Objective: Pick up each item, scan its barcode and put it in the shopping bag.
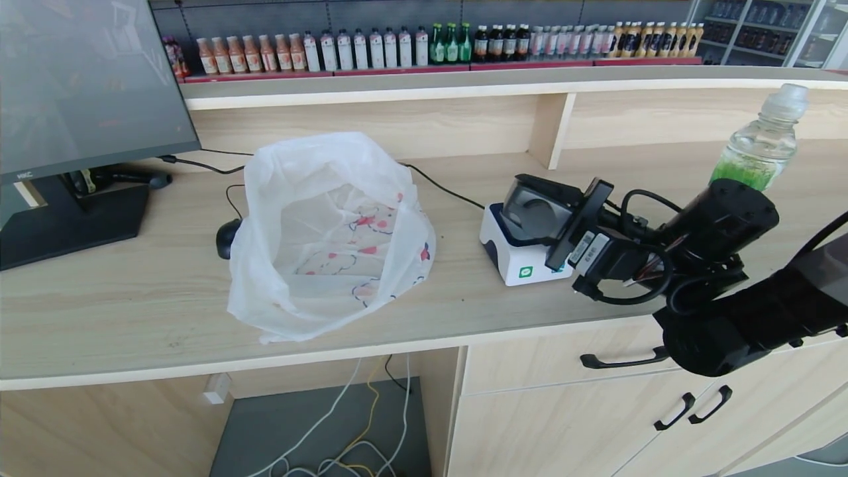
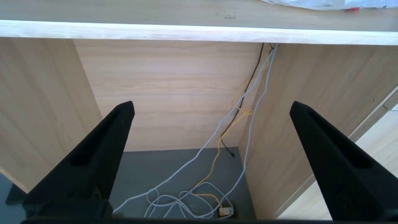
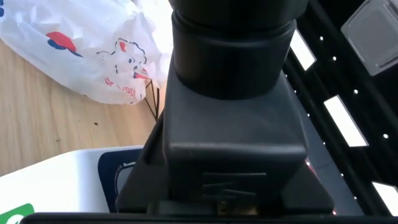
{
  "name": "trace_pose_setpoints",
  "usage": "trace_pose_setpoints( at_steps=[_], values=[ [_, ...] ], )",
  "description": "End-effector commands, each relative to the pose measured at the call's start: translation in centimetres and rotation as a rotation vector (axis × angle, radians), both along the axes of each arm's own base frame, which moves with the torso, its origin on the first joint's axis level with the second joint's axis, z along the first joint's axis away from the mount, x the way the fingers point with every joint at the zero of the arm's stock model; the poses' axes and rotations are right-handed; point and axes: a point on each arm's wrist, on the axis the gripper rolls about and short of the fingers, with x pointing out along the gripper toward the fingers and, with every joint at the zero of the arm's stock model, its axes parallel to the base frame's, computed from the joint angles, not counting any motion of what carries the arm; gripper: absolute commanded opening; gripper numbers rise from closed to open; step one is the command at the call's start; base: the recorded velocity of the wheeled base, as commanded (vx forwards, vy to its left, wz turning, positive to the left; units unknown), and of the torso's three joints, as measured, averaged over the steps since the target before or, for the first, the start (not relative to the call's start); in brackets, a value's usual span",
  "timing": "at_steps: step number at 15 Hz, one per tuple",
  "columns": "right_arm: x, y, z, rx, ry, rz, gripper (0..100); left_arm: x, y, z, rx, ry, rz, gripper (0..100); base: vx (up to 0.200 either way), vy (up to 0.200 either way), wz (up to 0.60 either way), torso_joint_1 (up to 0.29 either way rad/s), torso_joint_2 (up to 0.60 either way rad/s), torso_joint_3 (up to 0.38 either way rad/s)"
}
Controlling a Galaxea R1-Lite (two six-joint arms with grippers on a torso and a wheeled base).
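white shopping bag (image 1: 331,232) standing open left of centre on worktop (image 1: 99,298), barcode scanner (image 1: 523,255) right of centre, bottle (image 1: 762,142) upper right, right gripper (image 1: 578,233) against scanner, open or closed cannot tell, left gripper (image 2: 211,109) below worktop edge, fingers (image 2: 99,155) spread wide, empty

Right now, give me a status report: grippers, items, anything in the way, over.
Left gripper open, empty, below counter edge. Right gripper at scanner. Bottle on counter, not bagged. Scanner sits between bottle and shopping bag.
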Motion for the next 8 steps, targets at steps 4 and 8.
trace_pose_setpoints(
  at_steps=[4, 8],
  values=[
    [0.31, -0.29, -0.32, -0.005, 0.005, -0.010, 0, 0.00, 0.00, 0.00, 0.000, -0.001, 0.000, 100, 0.000, 0.000, 0.00, 0.000, 0.00, 0.000],
    [0.52, -0.70, -0.48, -0.006, 0.011, -0.023, 0, 0.00, 0.00, 0.00, 0.000, -0.001, 0.000, 100, 0.000, 0.000, 0.00, 0.000, 0.00, 0.000]
  ],
)
